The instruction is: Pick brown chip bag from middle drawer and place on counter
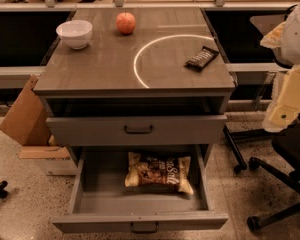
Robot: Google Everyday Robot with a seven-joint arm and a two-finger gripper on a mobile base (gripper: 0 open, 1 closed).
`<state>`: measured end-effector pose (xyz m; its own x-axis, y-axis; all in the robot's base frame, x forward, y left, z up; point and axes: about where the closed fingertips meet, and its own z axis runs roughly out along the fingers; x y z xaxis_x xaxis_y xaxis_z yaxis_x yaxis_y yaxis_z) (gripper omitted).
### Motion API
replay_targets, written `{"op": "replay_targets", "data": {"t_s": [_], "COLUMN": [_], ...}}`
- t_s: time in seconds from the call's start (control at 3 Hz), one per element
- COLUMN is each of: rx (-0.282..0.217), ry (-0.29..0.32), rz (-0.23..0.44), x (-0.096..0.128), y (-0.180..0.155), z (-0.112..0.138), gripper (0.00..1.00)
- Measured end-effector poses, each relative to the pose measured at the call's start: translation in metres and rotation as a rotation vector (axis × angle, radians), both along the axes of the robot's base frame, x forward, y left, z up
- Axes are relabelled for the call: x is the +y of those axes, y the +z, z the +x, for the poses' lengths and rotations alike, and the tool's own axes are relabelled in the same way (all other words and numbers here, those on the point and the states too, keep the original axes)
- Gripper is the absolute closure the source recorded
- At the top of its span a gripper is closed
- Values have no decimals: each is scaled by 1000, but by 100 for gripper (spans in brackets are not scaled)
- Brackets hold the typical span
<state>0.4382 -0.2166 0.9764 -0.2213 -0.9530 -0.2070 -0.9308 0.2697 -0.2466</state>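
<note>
The brown chip bag (160, 171) lies flat in the open middle drawer (92, 191), right of centre in its grey tray. The drawer is pulled far out toward me, with its small dark handle at the bottom edge. Above it is the counter (105, 64), a wood-grain top with a thin white arc line. My gripper is partly in view. Only a white and pale-yellow part of it shows at the right edge, beside the cabinet and well above the drawer.
On the counter stand a white bowl (74, 33), an apple (125, 22) and a dark candy-bar wrapper (201, 58). A grey drawer front with a curved handle (138, 129) juts out above the open drawer. Cardboard (25, 111) leans at the left. Black chair legs (275, 184) stand at the right.
</note>
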Motion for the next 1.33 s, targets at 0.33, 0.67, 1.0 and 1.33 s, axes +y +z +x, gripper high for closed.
{"op": "replay_targets", "data": {"t_s": [0.33,0.67,1.0,1.33], "rx": [-11,-11,7,68], "ry": [18,18,60,106], "rz": [-32,-32,-28,10], "x": [9,9,18,27], "y": [-20,-20,-42,-86], "z": [-1,-1,-3,-7], "gripper": [0,0,0,0]}}
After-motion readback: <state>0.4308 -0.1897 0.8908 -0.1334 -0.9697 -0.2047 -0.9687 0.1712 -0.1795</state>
